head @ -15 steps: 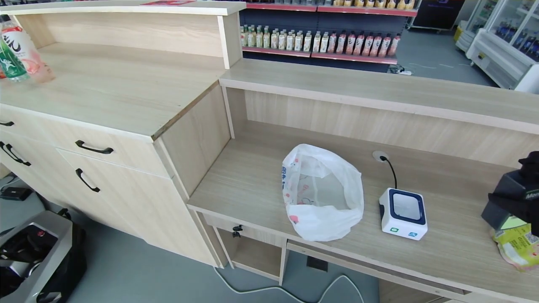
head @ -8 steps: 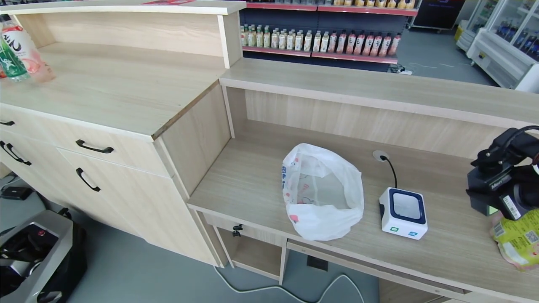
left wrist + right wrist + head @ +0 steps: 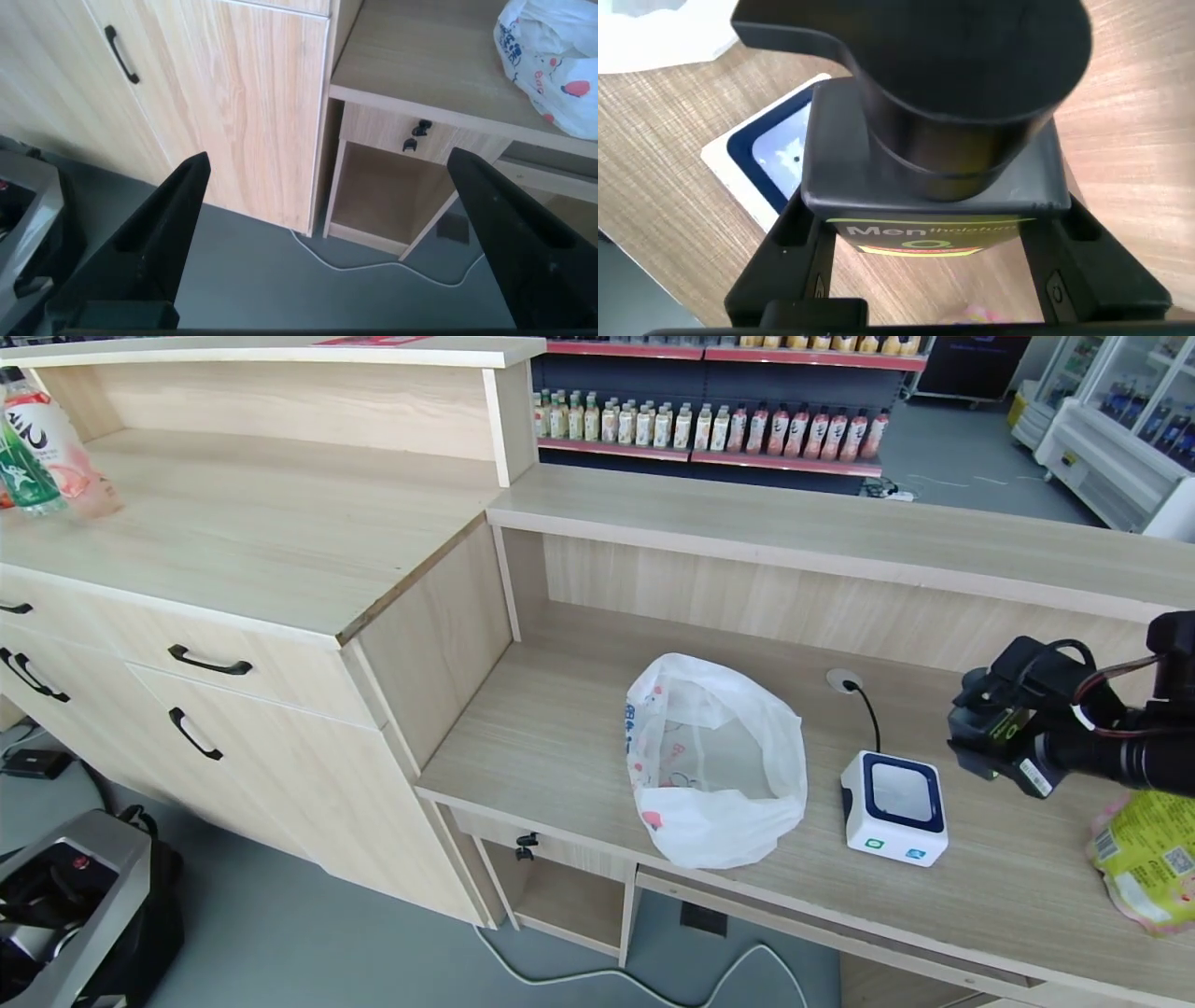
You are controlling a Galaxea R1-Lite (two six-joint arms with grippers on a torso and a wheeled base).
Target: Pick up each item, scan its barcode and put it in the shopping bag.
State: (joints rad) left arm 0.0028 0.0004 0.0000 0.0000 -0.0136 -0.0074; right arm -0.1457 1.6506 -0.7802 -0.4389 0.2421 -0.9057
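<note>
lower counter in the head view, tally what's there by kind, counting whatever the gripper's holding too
shopping bag: 1
barcode scanner: 1
green snack pouch: 1
dark bottle, held in the right gripper: 1
Total: 4

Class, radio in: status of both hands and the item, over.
Left hand open, empty. Right hand shut on black round-capped plastic bottle, beside white square barcode scanner. Nothing between them.
</note>
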